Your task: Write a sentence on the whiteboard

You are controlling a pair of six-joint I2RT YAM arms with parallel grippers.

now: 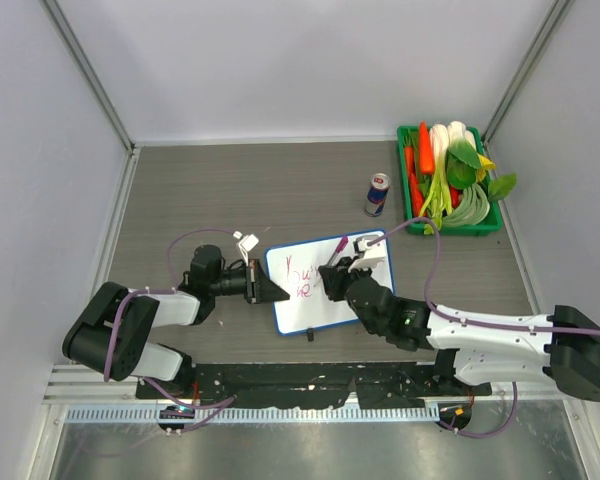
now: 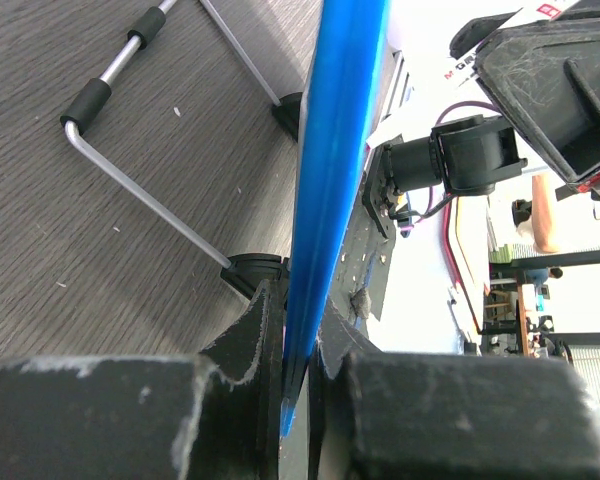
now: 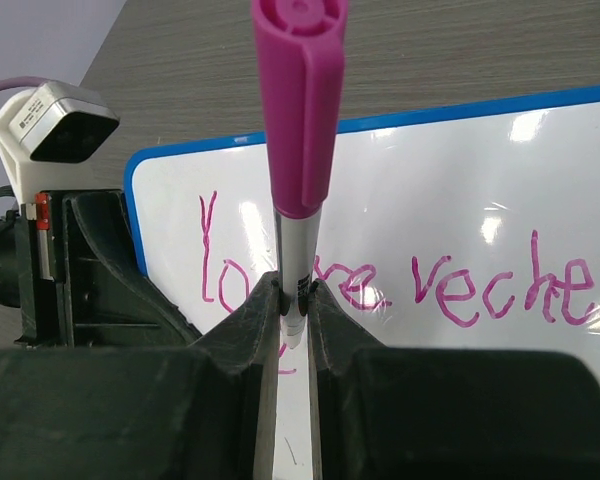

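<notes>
The whiteboard [image 1: 320,290] is propped at a slant on the table between the arms, white with a blue rim. My left gripper [image 1: 272,291] is shut on its left edge; in the left wrist view the blue rim [image 2: 332,190] runs edge-on between the jaws. My right gripper [image 1: 332,280] is shut on a marker [image 3: 294,150] with a magenta cap end up and a silver barrel, its tip down on the board. The sentence [image 3: 460,290] in pink letters shows in the right wrist view, first line reading about "You're vecher", with a small mark [image 3: 288,368] of a second line under the tip.
A drink can [image 1: 377,194] stands behind the board. A green tray [image 1: 412,208] of vegetables sits at the back right. The board's wire stand [image 2: 140,185] shows in the left wrist view.
</notes>
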